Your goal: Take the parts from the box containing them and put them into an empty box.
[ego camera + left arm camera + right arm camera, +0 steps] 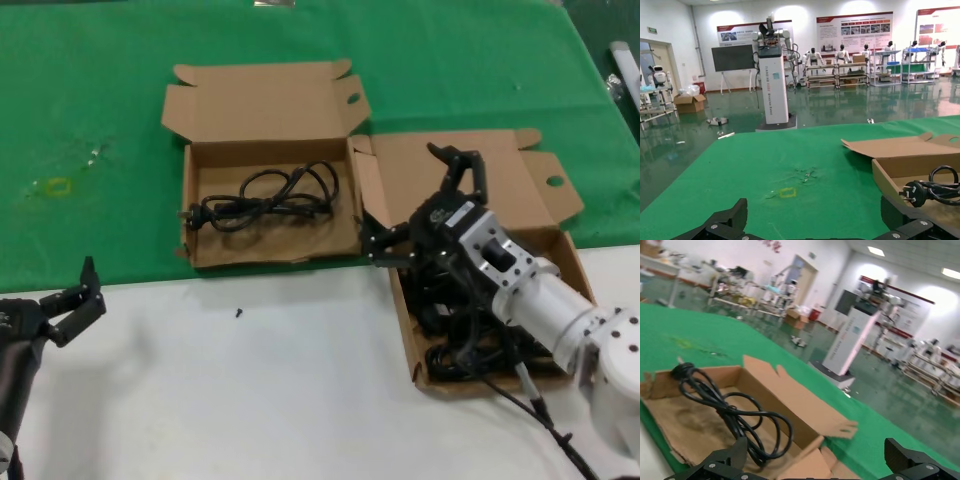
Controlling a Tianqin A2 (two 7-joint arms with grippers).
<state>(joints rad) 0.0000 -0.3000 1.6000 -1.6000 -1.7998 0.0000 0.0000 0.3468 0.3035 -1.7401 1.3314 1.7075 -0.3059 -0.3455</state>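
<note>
Tabletop (250, 400): white along the near edge, green cloth (90, 120) over the far part. A large hall with display boards and other robots lies behind, seen in both wrist views.

Two brown cardboard boxes stand side by side with lids folded back. Left box (270, 200), on the green cloth, holds one coiled black cord (265, 200), its plug toward the robot's left; the same cord appears in the left wrist view (932, 190) and the right wrist view (735, 412). Right box (480, 290) straddles the cloth edge and holds a tangle of black cords (460, 340) in its near half, partly hidden by the arm.

Right pincer (420, 205): above the right box, near its far left corner, fingers spread wide, nothing between them. Right wrist view confirms both fingertips (722, 462) far apart.

Left pincer (72, 300): over the white tabletop at the near left, well apart from both boxes, fingers open, holding nothing.
</note>
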